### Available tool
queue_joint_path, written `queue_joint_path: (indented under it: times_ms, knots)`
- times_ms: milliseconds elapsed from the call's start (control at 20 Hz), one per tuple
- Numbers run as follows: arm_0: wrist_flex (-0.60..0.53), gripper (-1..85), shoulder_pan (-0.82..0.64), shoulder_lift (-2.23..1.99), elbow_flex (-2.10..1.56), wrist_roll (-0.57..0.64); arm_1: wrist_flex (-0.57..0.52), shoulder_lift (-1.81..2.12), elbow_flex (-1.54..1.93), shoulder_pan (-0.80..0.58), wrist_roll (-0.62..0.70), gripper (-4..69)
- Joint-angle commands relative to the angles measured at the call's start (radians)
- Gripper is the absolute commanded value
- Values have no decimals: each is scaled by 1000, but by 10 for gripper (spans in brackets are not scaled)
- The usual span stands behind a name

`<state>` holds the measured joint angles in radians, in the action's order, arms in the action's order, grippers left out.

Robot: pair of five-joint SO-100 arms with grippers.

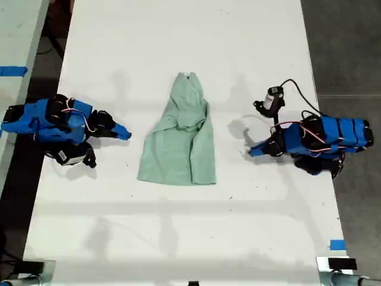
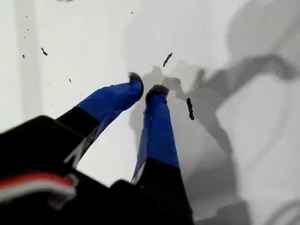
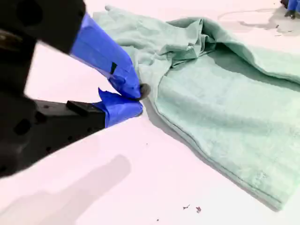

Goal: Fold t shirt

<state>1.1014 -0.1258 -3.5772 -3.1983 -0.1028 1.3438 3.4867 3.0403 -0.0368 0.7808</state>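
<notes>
The pale mint-green t shirt [image 1: 181, 143] lies wrinkled in the middle of the white table [image 1: 178, 226], narrow collar end at the far side, one side folded over the body. My second gripper [image 1: 124, 133], on the exterior view's left, rests shut just beside the shirt's edge [image 3: 220, 103], its blue fingertips [image 3: 133, 89] meeting on nothing. My first gripper [image 1: 253, 152], on the exterior view's right, sits a short way from the shirt. Its tips [image 2: 157, 91] are nearly together over bare table, and no shirt shows in the first wrist view.
A small black device on a cable [image 1: 274, 98] stands by the first arm. Blue tape marks [image 1: 337, 244] sit near the table's front corner at the exterior view's right. Dark floor borders the table on both sides. Dark specks [image 2: 190, 108] dot the table.
</notes>
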Motion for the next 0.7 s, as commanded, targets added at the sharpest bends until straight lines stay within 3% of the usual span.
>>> queue_joint_path:
  times_ms: [0, 150, 350, 500, 650]
  knots:
    - [-18, -1, 80, -8, -9, -46, 3, 15, 61, -8, 17, 50]
    - [-31, -2, 161, -5, 3, -167, 3, 15, 61, -8, 17, 50]
    - [-32, -3, 196, 110, 104, -232, 3, 15, 61, -8, 17, 50]
    - [-97, -3, 229, 515, 310, -241, 3, 15, 61, -8, 17, 50]
    - [-58, -2, 278, 1108, 716, -201, 3, 15, 61, -8, 17, 50]
